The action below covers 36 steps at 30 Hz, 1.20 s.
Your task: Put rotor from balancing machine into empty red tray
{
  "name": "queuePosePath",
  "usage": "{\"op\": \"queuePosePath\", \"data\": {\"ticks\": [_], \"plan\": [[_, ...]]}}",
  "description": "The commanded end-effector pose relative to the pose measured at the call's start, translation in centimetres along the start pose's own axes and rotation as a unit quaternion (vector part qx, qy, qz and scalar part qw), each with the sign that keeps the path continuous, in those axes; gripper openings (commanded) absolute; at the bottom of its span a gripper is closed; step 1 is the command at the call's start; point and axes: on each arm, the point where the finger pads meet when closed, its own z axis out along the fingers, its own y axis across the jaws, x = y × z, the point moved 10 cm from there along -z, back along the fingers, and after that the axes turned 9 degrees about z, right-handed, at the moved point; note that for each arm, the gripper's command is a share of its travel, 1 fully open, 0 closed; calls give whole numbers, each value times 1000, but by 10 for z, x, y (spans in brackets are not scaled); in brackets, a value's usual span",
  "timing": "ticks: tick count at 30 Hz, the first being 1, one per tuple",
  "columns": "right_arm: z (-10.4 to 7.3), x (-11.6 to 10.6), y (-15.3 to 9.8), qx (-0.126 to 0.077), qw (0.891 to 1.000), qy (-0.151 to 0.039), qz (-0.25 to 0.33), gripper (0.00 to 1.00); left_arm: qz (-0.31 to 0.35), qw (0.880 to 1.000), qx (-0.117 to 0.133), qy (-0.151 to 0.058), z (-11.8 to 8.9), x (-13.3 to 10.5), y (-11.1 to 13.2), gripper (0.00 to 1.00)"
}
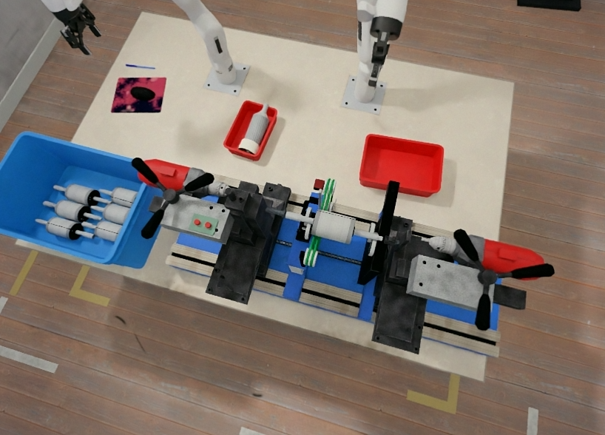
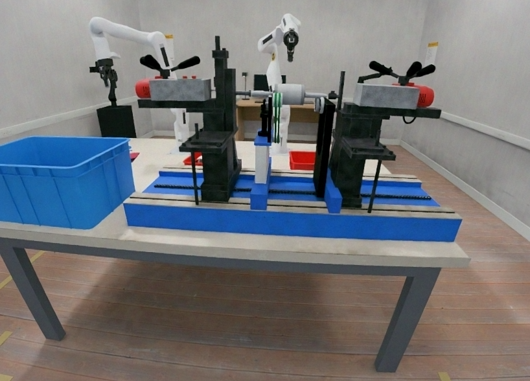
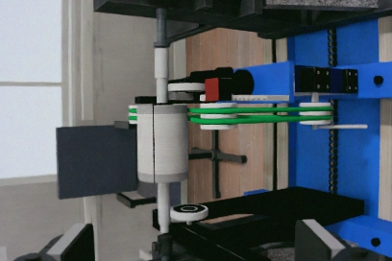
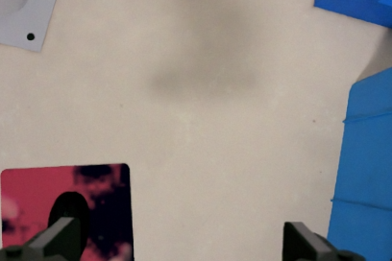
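Observation:
The rotor (image 1: 333, 226) (image 2: 289, 94) (image 3: 162, 145), a light grey cylinder with thin shafts, lies level on the supports of the balancing machine (image 2: 291, 225) (image 3: 355, 159), at the green belt. The empty red tray (image 1: 400, 188) (image 2: 302, 159) stands behind the machine, at its right part in the top view. My left gripper (image 1: 373, 81) (image 2: 290, 59) (image 3: 195, 245) is open and empty, high above its arm's base, with its wrist view facing the rotor from a distance. My right gripper (image 1: 93, 44) (image 4: 182, 243) is open and empty, high beyond the table's left back corner in the top view.
A smaller red tray (image 1: 237, 127) holds a grey-and-white tool. A blue bin (image 1: 29, 176) (image 2: 64, 188) (image 4: 362, 174) holds several rotors. Dark posts and motor heads flank the machine's rotor. A black mouse (image 1: 143, 93) lies on a patterned pad (image 1: 155, 106) (image 4: 112, 171), near a blue pen (image 1: 140, 66).

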Motion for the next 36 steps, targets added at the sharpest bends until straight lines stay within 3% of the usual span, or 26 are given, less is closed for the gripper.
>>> {"op": "queuePosePath", "data": {"ticks": [1, 19, 36], "plan": [[-1, 0, 0, -1, 1000, -1, 0, 1000, 0, 1000, 1, 0, 0, 0, 0, 1000], [-1, 0, 0, -1, 1000, -1, 0, 1000, 0, 1000, 1, 0, 9, 0, -2, 1000], [-1, 0, 0, -1, 1000, -1, 0, 1000, 0, 1000, 1, 0, 38, -1, -5, 1000]]}}
